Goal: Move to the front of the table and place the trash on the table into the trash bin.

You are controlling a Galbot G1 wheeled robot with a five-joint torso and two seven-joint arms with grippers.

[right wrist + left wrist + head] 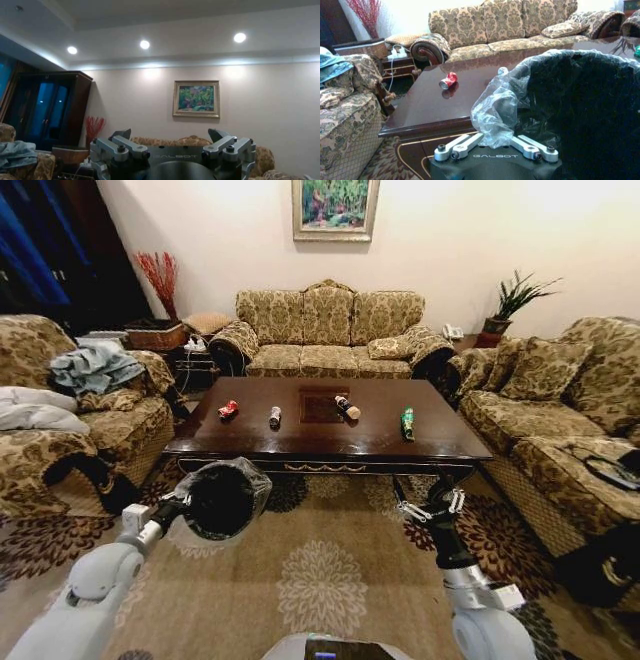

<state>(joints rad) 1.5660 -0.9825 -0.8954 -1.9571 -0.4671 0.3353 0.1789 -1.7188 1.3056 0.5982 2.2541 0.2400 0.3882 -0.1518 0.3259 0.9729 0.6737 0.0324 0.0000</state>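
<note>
L gripper (495,144) marked "GALBOT" clamped on trash bin (222,500) rim, R gripper (170,137) open, raised nr table (300,442) front edge, crushed red can (449,80) on table

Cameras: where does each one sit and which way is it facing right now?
Head: up high, looking down at the table; both arms show, left gripper holding the trash bin.
Left wrist: behind the bin, facing the red can.
Right wrist: right gripper open, tilted toward the painting.
Shared: sofa, painting.
</note>
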